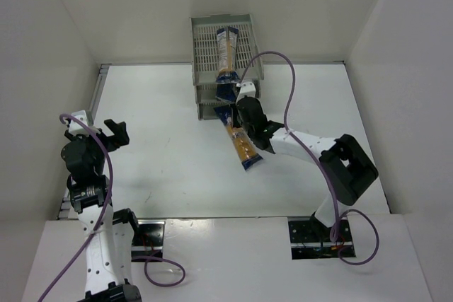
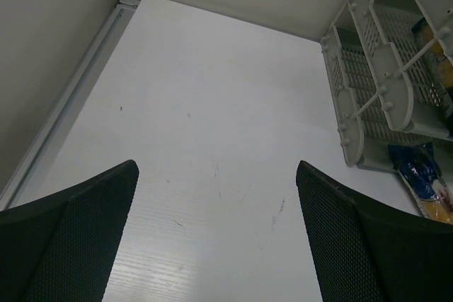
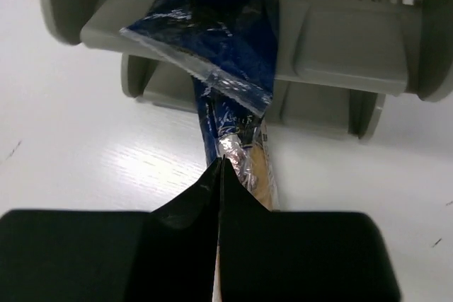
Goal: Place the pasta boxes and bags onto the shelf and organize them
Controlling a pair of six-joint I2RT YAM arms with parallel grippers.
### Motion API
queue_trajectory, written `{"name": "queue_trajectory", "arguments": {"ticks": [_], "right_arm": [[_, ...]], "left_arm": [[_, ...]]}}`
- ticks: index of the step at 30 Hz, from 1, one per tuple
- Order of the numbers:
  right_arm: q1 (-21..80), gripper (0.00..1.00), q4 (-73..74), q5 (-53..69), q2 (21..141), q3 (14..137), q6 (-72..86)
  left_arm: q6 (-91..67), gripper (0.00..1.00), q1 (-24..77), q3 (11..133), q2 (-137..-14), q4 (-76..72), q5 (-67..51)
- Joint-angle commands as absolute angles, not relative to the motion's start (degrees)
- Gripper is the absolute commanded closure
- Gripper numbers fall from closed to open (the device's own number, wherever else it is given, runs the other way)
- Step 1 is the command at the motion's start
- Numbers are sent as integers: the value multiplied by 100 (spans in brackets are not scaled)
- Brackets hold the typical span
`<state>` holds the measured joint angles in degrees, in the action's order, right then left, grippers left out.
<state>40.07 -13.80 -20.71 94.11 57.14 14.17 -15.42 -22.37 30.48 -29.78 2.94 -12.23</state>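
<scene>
RIGHT ARM AT THE SHELF: The right claw (image 3: 219, 164) was pinched fully shut, its tips meeting over a loose pasta pack (image 3: 260, 175) that lay on the desk (image 1: 163, 153) in front of the shelf (image 1: 205, 40). Whether the tips had caught any wrapper could not be told. From the wrist camera the pack sat just beyond the tips, between 12 and 1 o'clock. Seen from above, its long axis ran from 11 o'clock, where its dark blue end met the front of the lowest tier, to 5 o'clock, out across the desk beneath the right arm. It was a long, narrow, glossy bag with an orange middle and a crinkled silvery seam beside the blue end. A second pack (image 1: 228, 93) poked its blue end out of a middle tier directly above it, and a third pack (image 1: 226, 46) lay lengthwise in the top tray. The left claw (image 2: 216, 167) hung wide open and empty at 9 o'clock, well apart, so the right arm looked better placed to shift the pack.
</scene>
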Motion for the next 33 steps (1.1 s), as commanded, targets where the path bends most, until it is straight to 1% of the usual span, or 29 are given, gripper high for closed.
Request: {"name": "queue_trajectory", "arguments": {"ticks": [1,2,3,4,5,6,7,8,9,10,13,14,16,19,23,26,30,31,33], "right_arm": [[3990,100,-1802,-1585,9248,5854,838],[3990,100,-1802,-1164,9124,5627,-44],[3990,100,-1402,-212,8984,5521,-549],[3990,100,-1076,276,8835,5406,-1024],[3912,100,-655,847,8528,5249,-2020],[3850,100,-181,1366,8360,5195,-2465],[3789,100,712,2163,8210,5133,-2887],[3788,100,1199,2458,7931,5046,-3405],[3788,100,1613,2618,7815,4984,-4324],[3788,100,2122,2680,7709,4922,-4594],[3788,100,2608,2540,7646,4808,-5560],[3788,100,2993,2488,7646,4808,-5885],[3788,100,3242,2487,7646,4746,-6448],[4173,100,3375,2093,7838,4492,-6846],[4228,100,3243,1881,8313,4368,-7049],[4228,100,2788,1556,8639,4368,-7049],[4228,100,1883,1240,8990,4421,-7049],[4228,100,1376,943,9087,4421,-7049],[4228,100,873,556,9481,4535,-7049]], "left_arm": [[-1652,1,-2276,3006,-2971,35,-1230],[-1652,1,-2276,3006,-2971,35,-1230],[-1652,1,-2276,3006,-2971,35,-1230],[-1652,1,-2276,3006,-2971,35,-1230],[-1652,1,-2276,3006,-2971,35,-1230],[-1652,1,-2276,3006,-2971,35,-1230],[-1652,1,-2276,3006,-2971,35,-1300],[-1652,1,-2276,3006,-3023,35,-1301],[-1652,1,-2276,3006,-3023,-17,-1353],[-1652,1,-2276,3006,-3023,-18,-1354],[-1652,1,-2276,3006,-3023,-18,-1354],[-1652,1,-2276,3006,-3023,-18,-1354],[-1652,1,-2276,3006,-3023,-18,-1354],[-1652,1,-2276,3006,-3023,-18,-1354],[-1652,1,-2276,3006,-3023,-18,-1354],[-1652,1,-2276,3006,-3023,-18,-1301],[-1652,1,-2276,3006,-3137,-18,-1301],[-1652,1,-2276,3006,-3138,-18,-1301],[-1652,1,-2329,3006,-3138,-18,-1301]]}}
